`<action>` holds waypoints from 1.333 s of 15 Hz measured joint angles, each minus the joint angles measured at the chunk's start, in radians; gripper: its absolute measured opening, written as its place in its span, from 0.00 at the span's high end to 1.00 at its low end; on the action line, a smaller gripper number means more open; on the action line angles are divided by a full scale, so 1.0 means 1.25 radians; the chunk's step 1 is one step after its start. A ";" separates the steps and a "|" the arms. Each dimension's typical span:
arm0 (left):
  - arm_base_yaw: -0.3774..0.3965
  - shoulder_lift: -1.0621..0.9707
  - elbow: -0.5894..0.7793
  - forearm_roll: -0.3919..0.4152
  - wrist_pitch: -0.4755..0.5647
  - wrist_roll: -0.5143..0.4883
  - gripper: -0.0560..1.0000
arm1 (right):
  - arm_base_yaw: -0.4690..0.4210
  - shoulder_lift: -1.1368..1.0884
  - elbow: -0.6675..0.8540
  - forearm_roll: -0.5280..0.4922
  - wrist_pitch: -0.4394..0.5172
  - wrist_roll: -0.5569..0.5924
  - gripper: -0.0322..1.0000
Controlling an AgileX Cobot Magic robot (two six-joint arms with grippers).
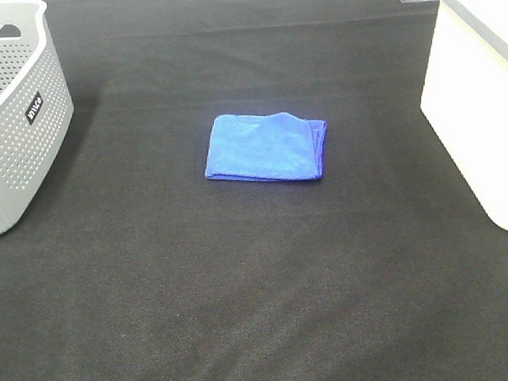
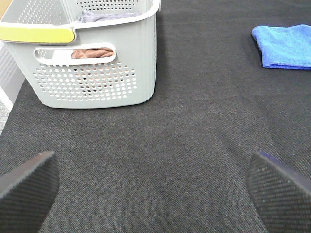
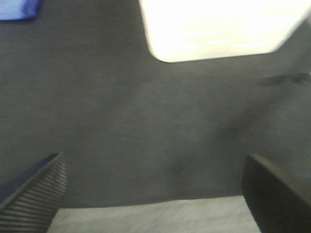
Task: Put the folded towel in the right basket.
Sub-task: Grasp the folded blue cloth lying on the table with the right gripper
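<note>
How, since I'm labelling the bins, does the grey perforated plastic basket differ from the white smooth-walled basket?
The grey perforated plastic basket has hole-dotted walls; the white smooth-walled basket shows plain walls. Grey stands left, white right. Grey holds cloths; white's inside is hidden. Both stand upright on the black table.

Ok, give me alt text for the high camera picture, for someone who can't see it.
A folded blue towel lies flat in the middle of a black table. A grey perforated basket stands at the left edge and a white basket at the right.
</note>
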 joint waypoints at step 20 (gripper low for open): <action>0.000 0.000 0.000 0.000 0.000 0.000 0.02 | 0.214 1.335 -1.138 0.279 0.076 0.006 0.07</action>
